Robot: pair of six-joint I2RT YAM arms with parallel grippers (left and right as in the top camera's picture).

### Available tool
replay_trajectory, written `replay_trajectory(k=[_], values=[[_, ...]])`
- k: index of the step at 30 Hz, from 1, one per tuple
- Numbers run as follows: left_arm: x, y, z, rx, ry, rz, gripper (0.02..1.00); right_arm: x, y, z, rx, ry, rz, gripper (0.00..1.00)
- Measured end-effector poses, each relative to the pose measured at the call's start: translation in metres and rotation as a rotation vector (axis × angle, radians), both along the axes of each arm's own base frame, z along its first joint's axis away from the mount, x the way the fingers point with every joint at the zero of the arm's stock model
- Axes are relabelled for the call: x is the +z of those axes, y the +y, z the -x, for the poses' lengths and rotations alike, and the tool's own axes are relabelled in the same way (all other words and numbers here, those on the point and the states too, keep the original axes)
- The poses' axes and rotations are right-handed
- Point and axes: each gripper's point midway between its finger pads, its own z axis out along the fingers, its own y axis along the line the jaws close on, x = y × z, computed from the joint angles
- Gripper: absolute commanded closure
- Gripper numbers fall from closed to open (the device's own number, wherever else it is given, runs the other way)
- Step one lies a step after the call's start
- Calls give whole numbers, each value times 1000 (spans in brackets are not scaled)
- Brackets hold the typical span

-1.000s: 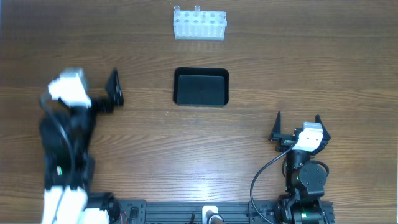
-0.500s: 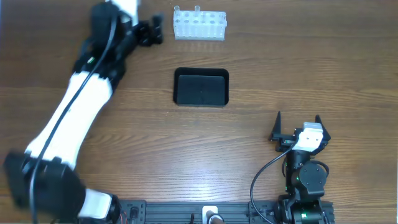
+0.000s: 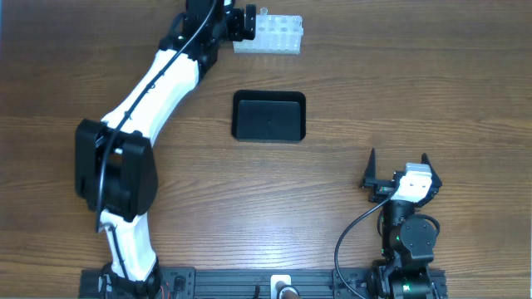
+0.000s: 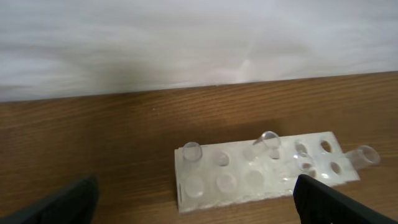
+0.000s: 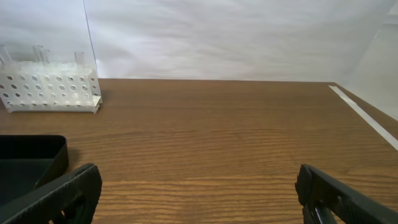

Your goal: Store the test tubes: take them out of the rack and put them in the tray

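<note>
Left gripper (image 4: 194, 190) spread wide at test tube rack (image 3: 268, 33), far side. Right gripper (image 5: 196, 180) spread, near right. Black tray (image 3: 268, 97) mid-table.

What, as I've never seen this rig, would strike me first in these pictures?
The white-and-black left arm spans the whole wooden table, its open left hand hanging at the clear plastic test tube rack by the far edge, where a few clear test tubes stand. The empty black rectangular tray sits mid-table, and the right hand rests open near its base.
</note>
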Motion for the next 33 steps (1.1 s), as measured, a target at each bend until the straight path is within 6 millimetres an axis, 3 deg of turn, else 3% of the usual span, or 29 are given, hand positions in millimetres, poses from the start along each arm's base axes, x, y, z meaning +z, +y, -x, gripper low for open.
replay_trajectory(k=[7, 14, 23, 33], values=[[-11, -5, -24, 15, 0, -5, 25, 0, 0, 0, 0, 0, 0, 7], [-29, -2, -39, 47, 10, -15, 126, 0, 0, 0, 0, 0, 0, 9], [-52, 1, -41, 64, 41, -30, 226, 0, 0, 0, 0, 0, 0, 9], [-64, 3, -49, 72, 31, -24, 421, 0, 0, 0, 0, 0, 0, 7]])
